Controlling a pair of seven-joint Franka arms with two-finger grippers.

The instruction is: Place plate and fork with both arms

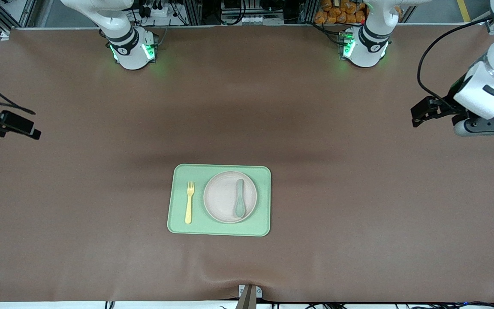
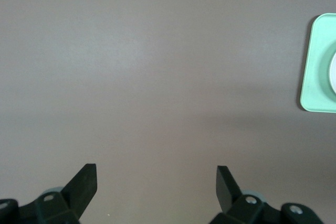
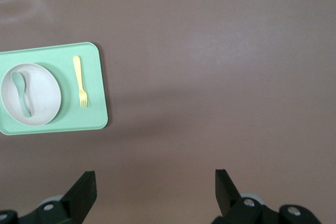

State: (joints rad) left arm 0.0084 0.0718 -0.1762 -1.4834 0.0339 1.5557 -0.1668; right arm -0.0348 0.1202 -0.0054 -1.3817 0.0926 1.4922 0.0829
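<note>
Tray [image 1: 219, 200] in light green lies flat on the brown worktop [image 1: 101, 193], about midway between the two arms' ends and nearer to the front camera than the arms' bases. The plate [image 1: 223, 197] sits on the tray, in the part toward the left arm's end. It is round and pale pink with little speckles. A dull green spoon [image 1: 239, 198] lies on the plate, its bowl pointing toward the front camera. The fork [image 1: 189, 202] is pale yellow. It lies on the tray just beside the plate, toward the right arm's end, not touching the plate (its tines point away from the front camera).

The left gripper [image 2: 156, 182] hangs over bare worktop at the left arm's end of the table, well apart from the tray. Its jaws are spread wide and hold nothing. In the left wrist view only a corner of the tray shows at the edge.

The right gripper [image 3: 155, 186] hangs over bare worktop at the right arm's end, also well apart from the tray. Its jaws are spread wide too, with nothing between them. The right wrist view shows most of the tray, with plate, spoon and fork on it.
</note>
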